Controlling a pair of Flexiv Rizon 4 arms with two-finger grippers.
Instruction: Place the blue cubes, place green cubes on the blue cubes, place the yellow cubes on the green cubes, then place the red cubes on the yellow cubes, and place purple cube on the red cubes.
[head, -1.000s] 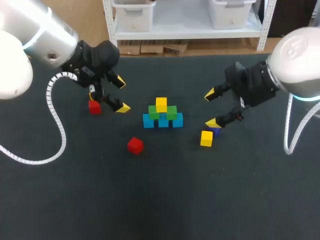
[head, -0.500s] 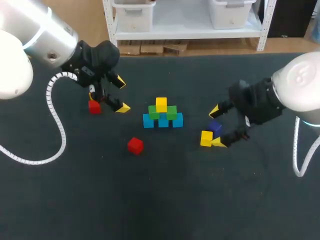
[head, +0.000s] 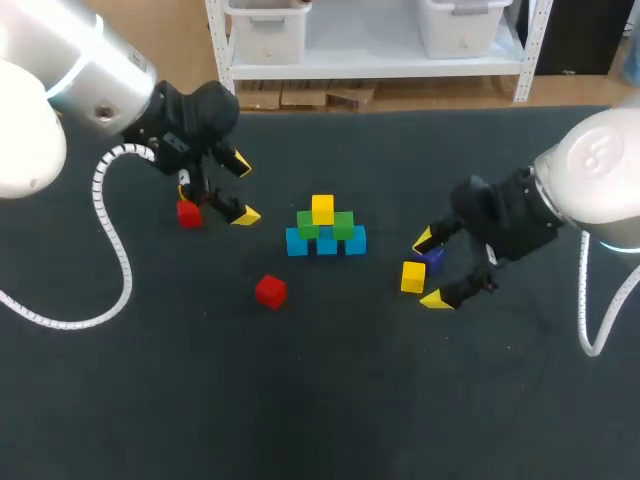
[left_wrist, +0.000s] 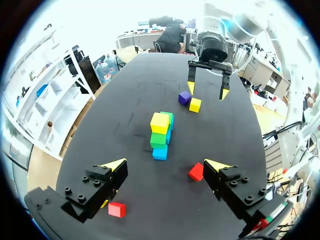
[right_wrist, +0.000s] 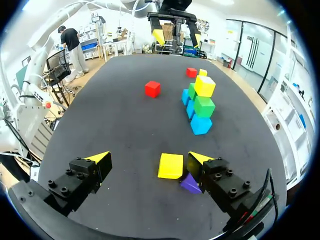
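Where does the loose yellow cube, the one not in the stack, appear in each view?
Head view: the loose yellow cube lies right of the stack, by the right gripper.
Left wrist view: the cube lies beyond the stack, under the right gripper.
Right wrist view: the cube lies between the open fingers, nearer one.
Shared landmark: the purple cube beside it.

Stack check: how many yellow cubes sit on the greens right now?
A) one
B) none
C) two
A: one yellow cube tops the greens, while the other yellow lies on the table by the open right pincer.
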